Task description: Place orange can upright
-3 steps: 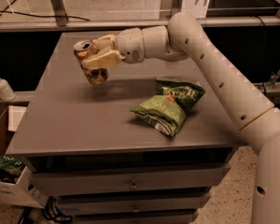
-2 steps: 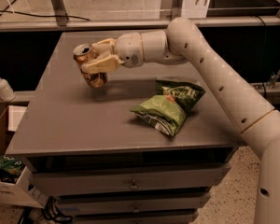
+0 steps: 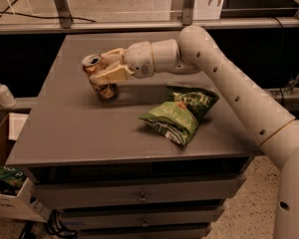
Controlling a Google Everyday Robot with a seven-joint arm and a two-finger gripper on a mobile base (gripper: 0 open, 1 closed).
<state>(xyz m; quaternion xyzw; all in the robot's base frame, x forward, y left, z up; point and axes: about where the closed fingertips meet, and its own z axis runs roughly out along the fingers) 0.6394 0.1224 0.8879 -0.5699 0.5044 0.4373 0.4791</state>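
Orange can (image 3: 105, 89) | tilted, base at or just above the table (image 3: 65, 128), left of the chip bags (image 3: 182, 113) | gripper (image 3: 103, 67) clamped round its middle | risk: let go while leaning, it may topple and roll away.

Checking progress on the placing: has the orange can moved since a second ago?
Yes. The orange can, held in the gripper, has sunk toward the table, judged against the chip bags.

The gripper (image 3: 101, 68) grips the orange can (image 3: 105, 88) at far left; chip bags (image 3: 177, 121) obstruct the right; the table's (image 3: 65, 133) near-left lies open.
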